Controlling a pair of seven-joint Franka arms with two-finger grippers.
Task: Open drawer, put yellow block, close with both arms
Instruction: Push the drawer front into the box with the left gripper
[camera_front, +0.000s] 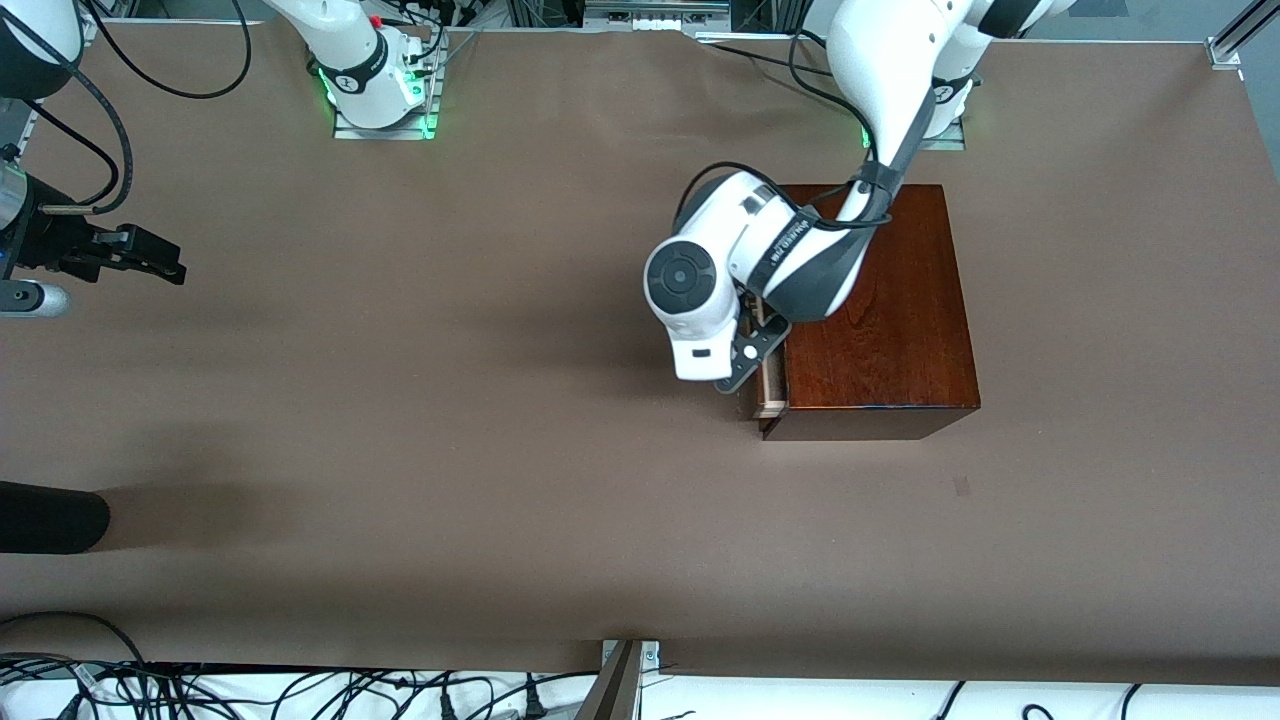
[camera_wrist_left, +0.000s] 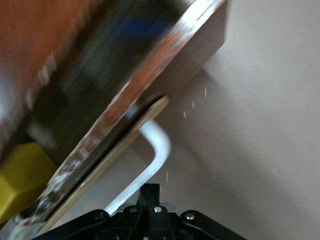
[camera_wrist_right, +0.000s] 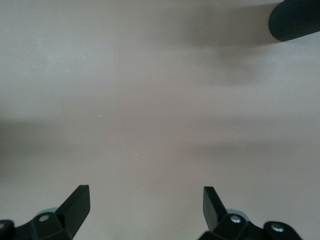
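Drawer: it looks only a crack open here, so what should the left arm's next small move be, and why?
Probably push the drawer straight into the box. The left gripper is shut at the handle, the drawer shows only a narrow slot, and the yellow block already sits inside it. The right gripper waits open over bare table at its own end.

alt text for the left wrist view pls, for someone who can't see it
The left gripper, shut, sits at the white bar handle of the drawer, which is open only a crack from the dark wooden box. A yellow block shows inside the gap, and bare brown table fills the rest of the picture.
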